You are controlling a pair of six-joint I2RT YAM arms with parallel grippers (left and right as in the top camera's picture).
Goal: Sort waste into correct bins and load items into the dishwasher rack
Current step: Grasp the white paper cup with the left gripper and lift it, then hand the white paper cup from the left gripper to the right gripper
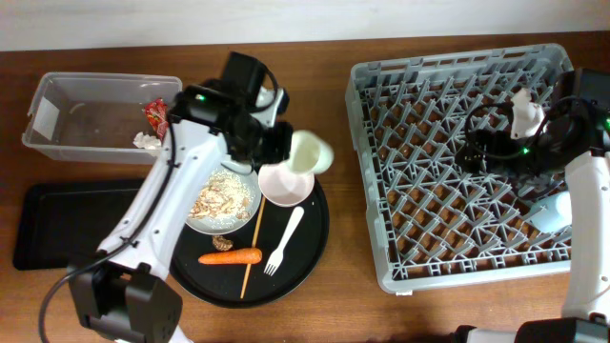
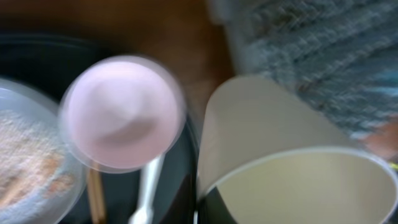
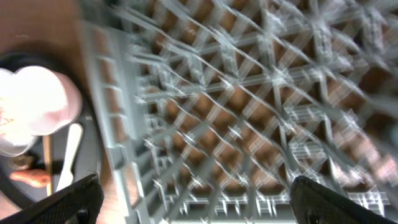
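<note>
A large round black tray (image 1: 311, 227) lies on the brown wooden tabletop (image 1: 338, 133), left of centre. A pale wall (image 1: 381, 19) runs along the tabletop's far edge.

A clear tub (image 1: 95, 119) sits at the upper left of the table (image 1: 319, 52), with a red wrapper (image 1: 154, 114) and a white tissue (image 1: 146, 140) at its right end. A flat black tray (image 1: 57, 224) lies just below it. On the round black tray (image 1: 310, 238) rest a plate (image 1: 238, 221) of rice (image 1: 221, 198), a pink bowl (image 1: 286, 184) touching the plate's right edge, a carrot (image 1: 231, 256), a white fork (image 1: 283, 242), a thin wooden stick (image 1: 253, 243) and a small brown scrap (image 1: 223, 243). The left hand (image 1: 291, 145) holds a small pale cup (image 1: 310, 152) tilted over the bowl's upper rim. The grey rack (image 1: 367, 171) fills the right side, with the right hand (image 1: 474, 152) over its right part.
</note>
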